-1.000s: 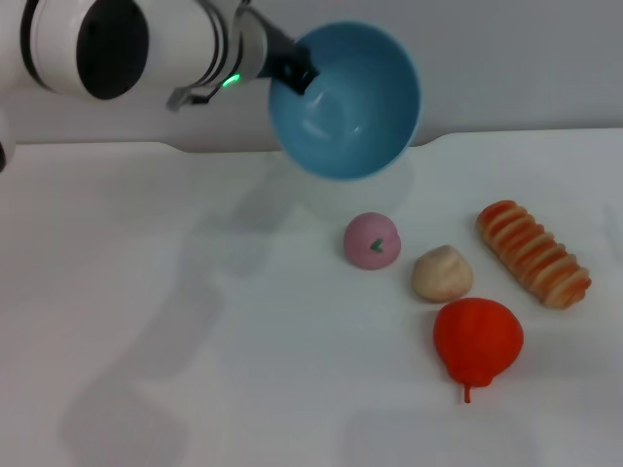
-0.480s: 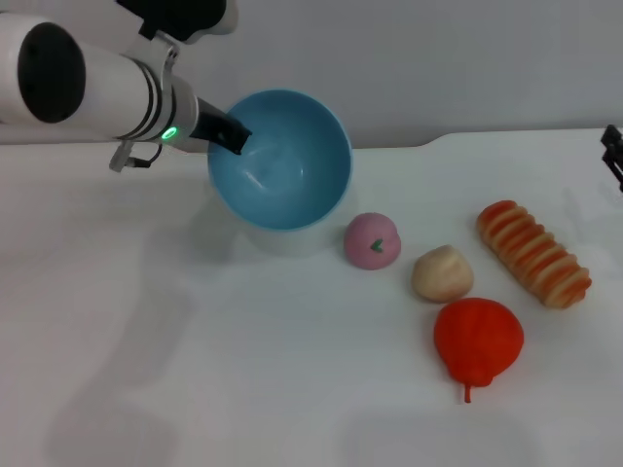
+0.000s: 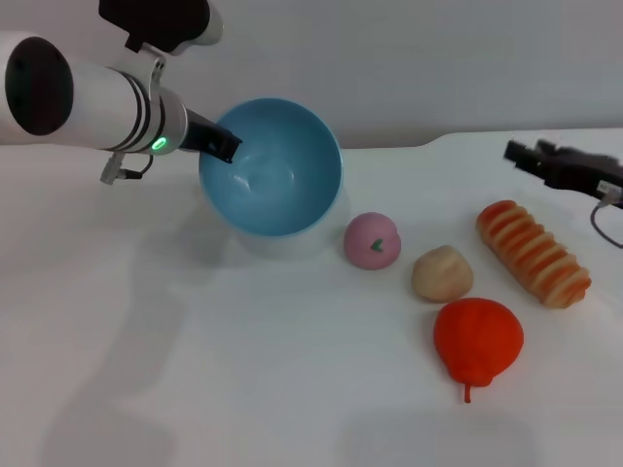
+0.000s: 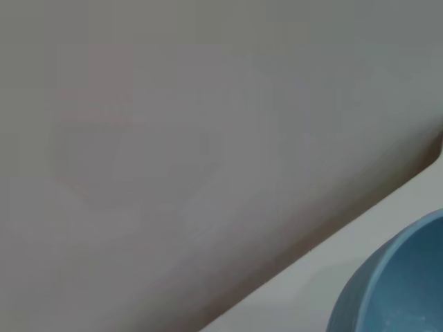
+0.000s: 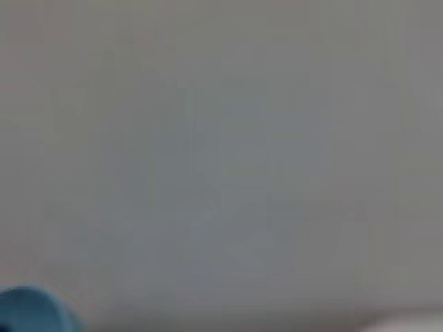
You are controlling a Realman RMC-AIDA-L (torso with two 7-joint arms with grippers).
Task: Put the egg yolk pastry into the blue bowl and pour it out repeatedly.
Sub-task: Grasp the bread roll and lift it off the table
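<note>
The blue bowl [image 3: 273, 167] is tilted on its side near the table's back, its empty inside facing me. My left gripper [image 3: 226, 146] is shut on the bowl's rim on its left side. A slice of the bowl [image 4: 394, 283] shows in the left wrist view and a small bit of the bowl [image 5: 31, 311] in the right wrist view. The egg yolk pastry [image 3: 442, 272] lies on the white table [image 3: 195, 360], right of the bowl. My right gripper [image 3: 523, 152] comes in from the right edge, above the table and behind the striped roll, its fingers slightly apart and holding nothing.
A pink dome with a green mark [image 3: 372, 240] sits between bowl and pastry. An orange-striped bread roll [image 3: 532, 253] lies to the right. A red-orange fruit with a stem [image 3: 477, 339] lies just in front of the pastry. A grey wall stands behind the table.
The left arm has swung the bowl down and to the left, from high above the table to near its surface. The right gripper has come into view from the right edge.
</note>
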